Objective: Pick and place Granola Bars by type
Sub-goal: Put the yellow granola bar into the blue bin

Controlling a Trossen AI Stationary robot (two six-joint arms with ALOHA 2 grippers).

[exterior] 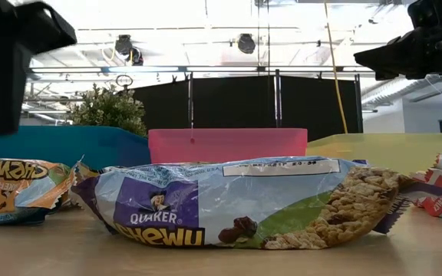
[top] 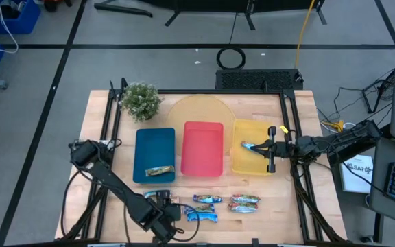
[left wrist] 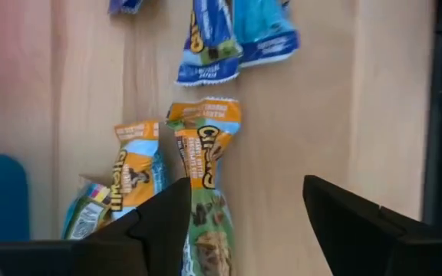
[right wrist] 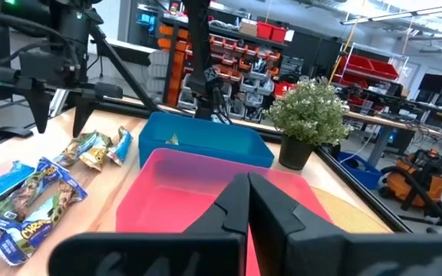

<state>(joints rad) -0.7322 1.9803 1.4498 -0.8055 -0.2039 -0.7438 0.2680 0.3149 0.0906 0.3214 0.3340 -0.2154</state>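
one tan bar [top: 160, 171] lies in the blue tray [top: 154, 155], one blue bar [top: 250, 146] in the yellow tray [top: 252, 163]; several remain at six o'clock. left gripper [top: 162, 198] spread, right gripper [top: 271, 149] closed.

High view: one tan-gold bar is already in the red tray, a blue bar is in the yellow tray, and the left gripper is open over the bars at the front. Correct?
Not quite. The tan-gold bar lies in the blue tray, not the red tray, as the high view shows. The rest holds: a blue bar is in the yellow tray, and the left gripper is open over the front bars.
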